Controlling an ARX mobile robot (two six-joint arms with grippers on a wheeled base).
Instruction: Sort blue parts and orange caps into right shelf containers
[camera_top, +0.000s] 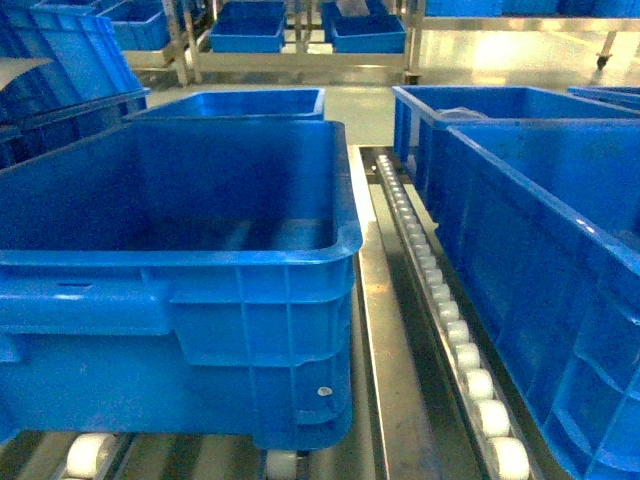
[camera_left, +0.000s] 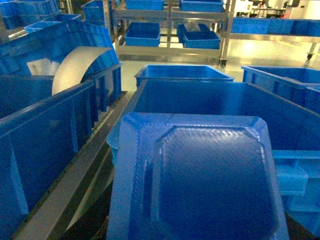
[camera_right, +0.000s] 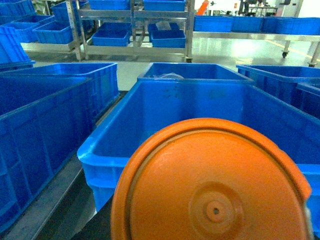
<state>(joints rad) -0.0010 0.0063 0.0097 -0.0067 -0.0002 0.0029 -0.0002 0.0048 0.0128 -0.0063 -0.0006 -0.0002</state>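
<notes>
Blue plastic fills the head view: a large open crate (camera_top: 180, 290) sits on white rollers (camera_top: 470, 370) at lower left, a metal rail (camera_top: 375, 330) running beside it, and another ribbed crate (camera_top: 545, 250) stands across the roller track on the right. More crates line up behind both, with racks of bins (camera_top: 300, 35) farther back. Neither arm nor end effector shows in this view.

From the left wrist camera, a blue part (camera_left: 200, 177) looms at the bottom of the frame, its flat face with cut corners turned to the lens and covering the end effector; whether the fingers pinch it cannot be told. Beyond it an open crate (camera_left: 200, 97) stands, with a curled grey sheet (camera_left: 80, 62) among the bins to the left.

From the right wrist camera, an orange cap (camera_right: 212, 185) is seen end-on, a round disc with a small centre hole, close to the lens and hiding the end effector, whose state likewise cannot be told. Just behind the cap lies a right shelf container (camera_right: 200, 107), open-topped, with another crate (camera_right: 192, 72) behind it.
</notes>
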